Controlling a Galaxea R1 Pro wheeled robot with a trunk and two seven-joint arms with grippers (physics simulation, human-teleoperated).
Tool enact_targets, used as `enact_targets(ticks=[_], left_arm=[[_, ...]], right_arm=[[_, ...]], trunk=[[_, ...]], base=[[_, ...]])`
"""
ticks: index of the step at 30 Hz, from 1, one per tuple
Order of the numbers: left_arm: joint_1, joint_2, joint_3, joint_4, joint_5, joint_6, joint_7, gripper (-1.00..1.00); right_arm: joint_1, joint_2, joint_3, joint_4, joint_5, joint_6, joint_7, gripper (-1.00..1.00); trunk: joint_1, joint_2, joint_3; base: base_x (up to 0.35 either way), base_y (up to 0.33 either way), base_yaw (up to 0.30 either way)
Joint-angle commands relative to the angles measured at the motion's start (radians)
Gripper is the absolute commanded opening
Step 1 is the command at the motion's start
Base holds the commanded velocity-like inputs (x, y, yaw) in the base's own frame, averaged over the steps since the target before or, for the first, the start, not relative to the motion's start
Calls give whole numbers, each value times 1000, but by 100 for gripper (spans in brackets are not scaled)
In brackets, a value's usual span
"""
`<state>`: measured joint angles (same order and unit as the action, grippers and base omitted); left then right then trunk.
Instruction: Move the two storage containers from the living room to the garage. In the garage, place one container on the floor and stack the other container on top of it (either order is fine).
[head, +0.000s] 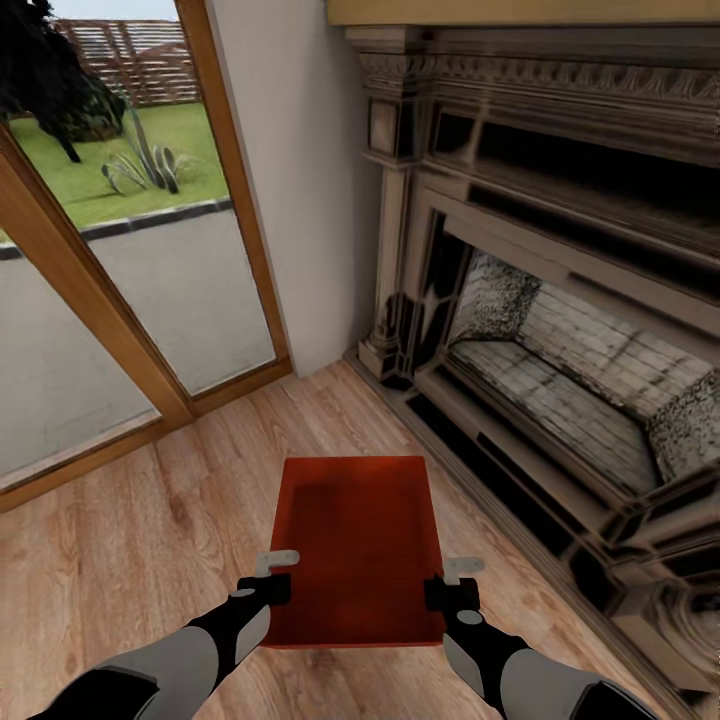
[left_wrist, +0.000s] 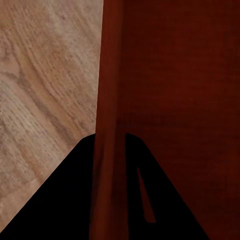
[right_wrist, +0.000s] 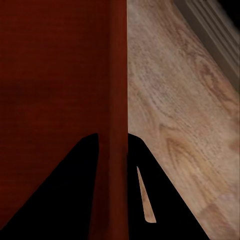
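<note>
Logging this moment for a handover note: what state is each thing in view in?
Container: upright, open-top, nothing inside, gripped at both side walls.
Left gripper: jaws shut on the container's left wall.
Right gripper: jaws shut on the right wall.
Fireplace: unlit.

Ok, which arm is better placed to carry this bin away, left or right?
Neither alone. The left gripper straddles the storage container's left wall, the right gripper its right wall, jaws closed on each; carry it with both.
</note>
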<state>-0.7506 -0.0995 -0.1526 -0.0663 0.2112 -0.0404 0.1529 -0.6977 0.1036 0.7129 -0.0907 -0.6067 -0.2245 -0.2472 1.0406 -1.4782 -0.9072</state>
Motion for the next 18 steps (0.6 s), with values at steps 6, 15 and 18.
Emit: enact_targets(ticks=[6,15,18], left_arm=[[-1,0,28,-1,5,-4,5,-100],[-1,1,28,-1,5,-4,5,-100],[-1,1,28,-1,5,-4,5,-100]], right_arm=[[0,0,17,-1,-4,4,12,-100],[0,1,16,-1,-4,4,12,-100],[0,1,16,-1,-4,4,12,-100]], trunk=[[-23,42,18],[-58,105,47],[-69,126,56]], base=[[0,0,0],[0,0,0],[0,0,0]])
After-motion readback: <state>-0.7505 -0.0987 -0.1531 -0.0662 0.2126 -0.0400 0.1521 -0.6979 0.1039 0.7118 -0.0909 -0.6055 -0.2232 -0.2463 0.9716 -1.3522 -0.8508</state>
